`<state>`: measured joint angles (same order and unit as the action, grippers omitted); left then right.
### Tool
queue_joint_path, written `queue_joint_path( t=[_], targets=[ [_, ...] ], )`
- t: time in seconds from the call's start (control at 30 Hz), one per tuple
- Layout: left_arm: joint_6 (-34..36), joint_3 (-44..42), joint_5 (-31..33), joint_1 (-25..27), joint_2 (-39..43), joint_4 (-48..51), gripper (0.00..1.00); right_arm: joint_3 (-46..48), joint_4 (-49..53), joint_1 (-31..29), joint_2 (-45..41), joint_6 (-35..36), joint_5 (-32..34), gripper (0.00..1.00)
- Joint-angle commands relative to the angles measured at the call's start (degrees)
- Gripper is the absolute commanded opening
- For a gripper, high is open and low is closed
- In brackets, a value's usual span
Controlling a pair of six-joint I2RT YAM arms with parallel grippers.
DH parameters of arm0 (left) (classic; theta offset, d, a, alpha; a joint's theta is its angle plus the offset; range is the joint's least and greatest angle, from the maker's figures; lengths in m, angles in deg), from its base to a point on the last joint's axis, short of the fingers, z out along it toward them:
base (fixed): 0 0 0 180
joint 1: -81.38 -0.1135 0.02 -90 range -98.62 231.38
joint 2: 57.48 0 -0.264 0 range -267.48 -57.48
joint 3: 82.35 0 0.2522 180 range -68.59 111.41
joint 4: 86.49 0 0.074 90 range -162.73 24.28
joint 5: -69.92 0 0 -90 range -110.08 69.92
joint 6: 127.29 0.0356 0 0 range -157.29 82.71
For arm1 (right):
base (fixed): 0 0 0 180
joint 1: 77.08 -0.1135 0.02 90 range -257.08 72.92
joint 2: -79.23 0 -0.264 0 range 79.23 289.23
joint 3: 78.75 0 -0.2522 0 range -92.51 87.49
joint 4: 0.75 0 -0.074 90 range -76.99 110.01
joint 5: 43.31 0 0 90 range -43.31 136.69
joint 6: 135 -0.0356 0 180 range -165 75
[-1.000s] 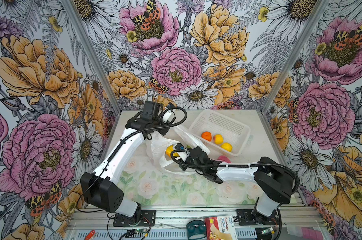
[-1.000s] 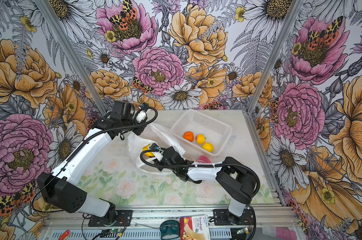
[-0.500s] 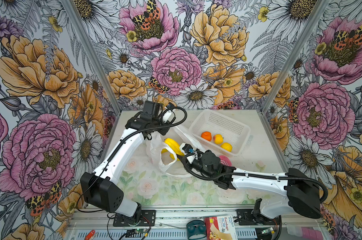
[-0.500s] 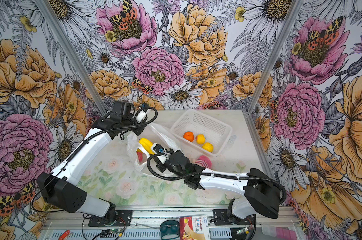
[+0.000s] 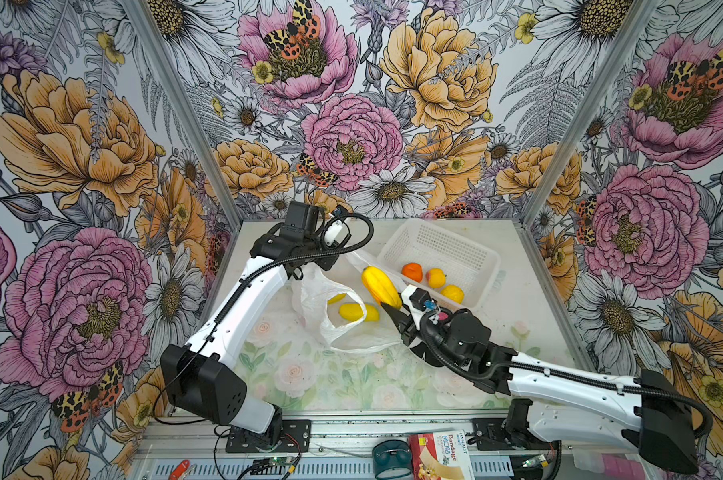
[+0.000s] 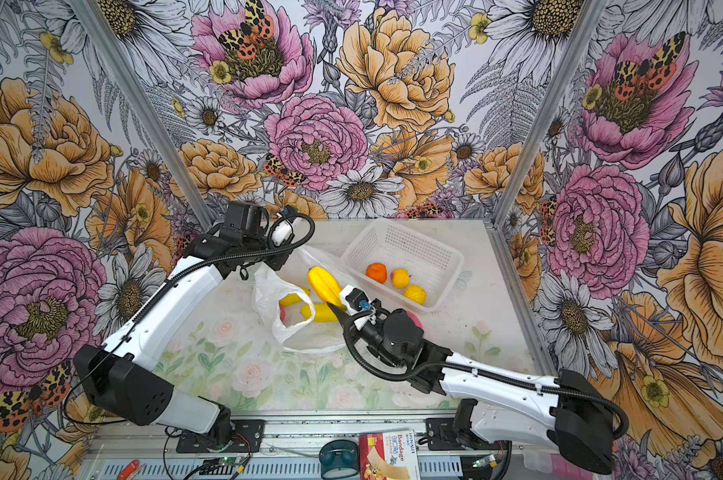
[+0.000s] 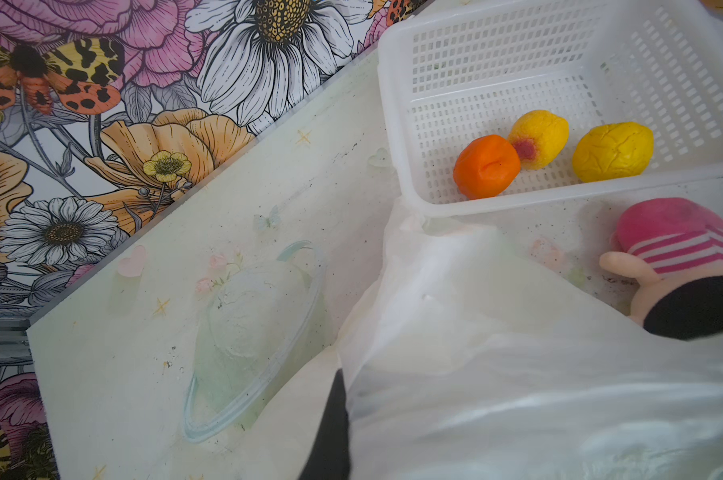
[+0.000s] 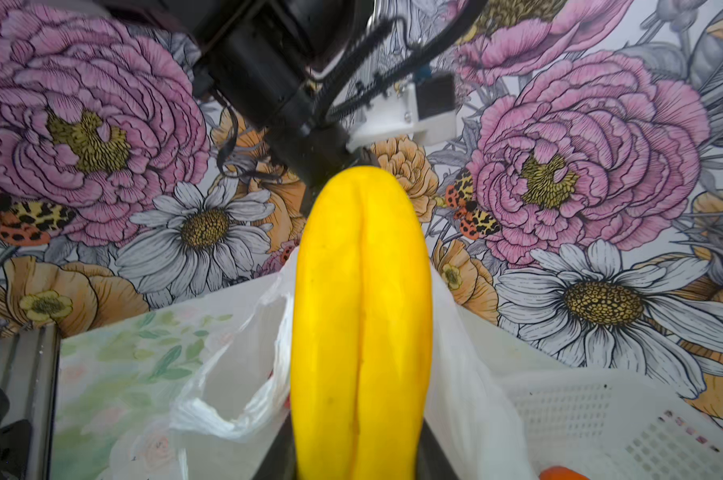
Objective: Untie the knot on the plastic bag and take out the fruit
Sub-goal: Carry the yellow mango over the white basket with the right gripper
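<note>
Counting first in both top views: three fruits lie in the one white basket (image 5: pixel 434 243) at the far right, namely an orange fruit (image 5: pixel 412 272), a yellow fruit with a red blush (image 5: pixel 435 277) and a round yellow fruit (image 5: pixel 452 294). One long yellow fruit (image 5: pixel 379 284) is pinched at its near end by the right gripper (image 5: pixel 394 306), up in the air between the basket and the plastic bag (image 5: pixel 309 291). This bag lies in the middle of the table (image 5: pixel 351 386) with its mouth open toward the right. Two yellow fruits (image 5: pixel 353 311) show inside it, and in a top view also a red piece (image 6: pixel 282 314). The right arm (image 5: pixel 559 382) reaches high from the near right and points far-left. The left arm (image 5: pixel 247 307) rises from the near left, and its wrist bends over the far edge of the bag. One pink doll (image 6: pixel 416 321) is partly hidden behind the right wrist.

From the left wrist, the left gripper (image 7: pixel 339 415) is fully closed, with the bag film gathered on it; only one dark finger (image 7: pixel 330 428) shows. Beyond it are the basket with its three fruits and the doll.

From the right wrist, two dark fingers (image 8: pixel 278 461) stand narrow, one on each side of the long fruit.
</note>
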<state>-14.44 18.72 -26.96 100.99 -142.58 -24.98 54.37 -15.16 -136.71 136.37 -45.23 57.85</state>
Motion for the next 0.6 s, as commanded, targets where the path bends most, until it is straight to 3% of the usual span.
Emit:
queue_joint_path(
  t=[0.0, 0.17, 0.27, 0.57],
  targets=[
    [-0.3, 1.6, 0.4, -0.2, 1.3, -1.0, 0.00, 3.8, -3.7, 0.5, -7.1, -3.8, 1.6, 0.12],
    [-0.3, 1.5, 0.6, -0.1, 1.3, -1.0, 0.00, 9.8, -5.6, 5.1, -17.8, -9.1, 6.7, 0.13],
    [-0.3, 1.5, 0.6, 0.0, 1.3, -1.0, 0.00, 11.3, -4.7, 10.0, -19.7, -13.6, 9.0, 0.15],
    [-0.2, 1.5, 0.8, 0.0, 1.3, -1.0, 0.00, 7.1, 3.9, 26.1, -10.7, -27.8, 5.5, 0.15]
  ],
)
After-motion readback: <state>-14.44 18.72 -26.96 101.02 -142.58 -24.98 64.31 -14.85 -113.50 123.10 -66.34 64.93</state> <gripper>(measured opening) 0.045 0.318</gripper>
